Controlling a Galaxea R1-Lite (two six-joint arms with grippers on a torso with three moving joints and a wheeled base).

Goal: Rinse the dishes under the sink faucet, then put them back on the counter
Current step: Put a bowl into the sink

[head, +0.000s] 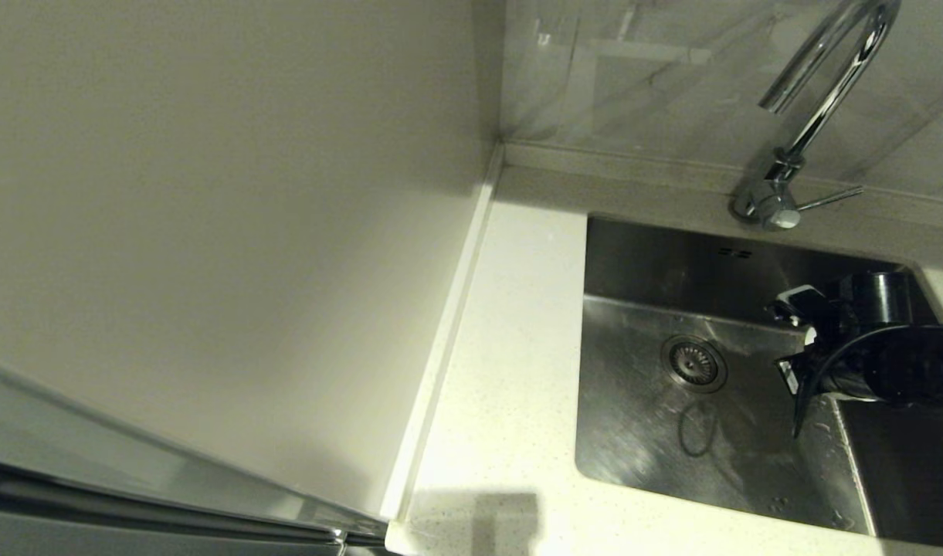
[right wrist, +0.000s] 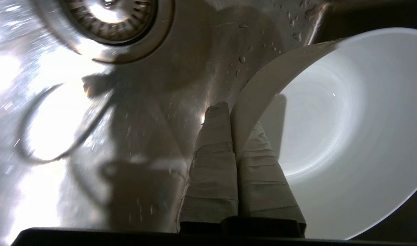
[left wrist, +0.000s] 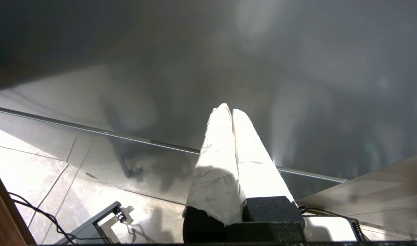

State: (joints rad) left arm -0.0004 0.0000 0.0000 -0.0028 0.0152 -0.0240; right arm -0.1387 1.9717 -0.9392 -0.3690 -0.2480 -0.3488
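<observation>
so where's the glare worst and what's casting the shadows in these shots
Right wrist view: bright glare on the wet sink floor, with the right pincer, shut on the bowl rim, shadowing the steel. Head view: dim, and a ring-shaped shadow lies below the drain strainer. Left wrist view: hazy background, sharp left pincer.

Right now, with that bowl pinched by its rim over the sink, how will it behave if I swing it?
The bowl looks rigid and glazed, probably slippery. The right tool grips only its thin rim, so it may pivot. Droplets on the sink suggest wetness.

Kitchen (sink (head: 641,432), faucet (head: 822,93), counter (head: 510,386)).
</observation>
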